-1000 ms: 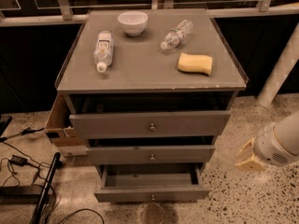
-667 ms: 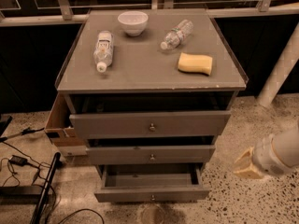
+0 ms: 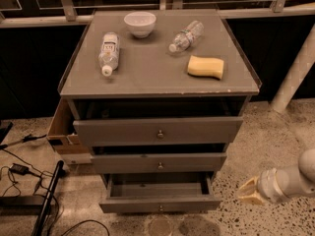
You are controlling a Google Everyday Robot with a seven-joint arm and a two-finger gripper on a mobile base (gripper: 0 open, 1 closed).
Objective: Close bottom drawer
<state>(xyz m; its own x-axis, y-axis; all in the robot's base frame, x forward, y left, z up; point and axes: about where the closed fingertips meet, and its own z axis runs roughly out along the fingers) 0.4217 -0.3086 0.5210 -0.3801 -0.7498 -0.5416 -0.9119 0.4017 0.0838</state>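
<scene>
Low over the speckled floor [image 3: 275,132], the gripper [image 3: 250,191] points toward the open bottom drawer [image 3: 160,204].

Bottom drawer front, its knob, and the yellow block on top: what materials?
Bottom drawer: looks like grey-painted wood, matte, flat board edges. Its knob: small, round, likely metal from its glint. Yellow block: probably foam sponge, soft rounded edges, dull surface. The gripper hangs low at the drawer's right, not touching it.

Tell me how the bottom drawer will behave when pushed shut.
The bottom drawer looks empty, so it should probably slide lightly. Its front looks rigid, unlikely to flex. Pushed off-centre it might skew; the knob marks the middle. The gripper is low, right of it, not touching.
</scene>
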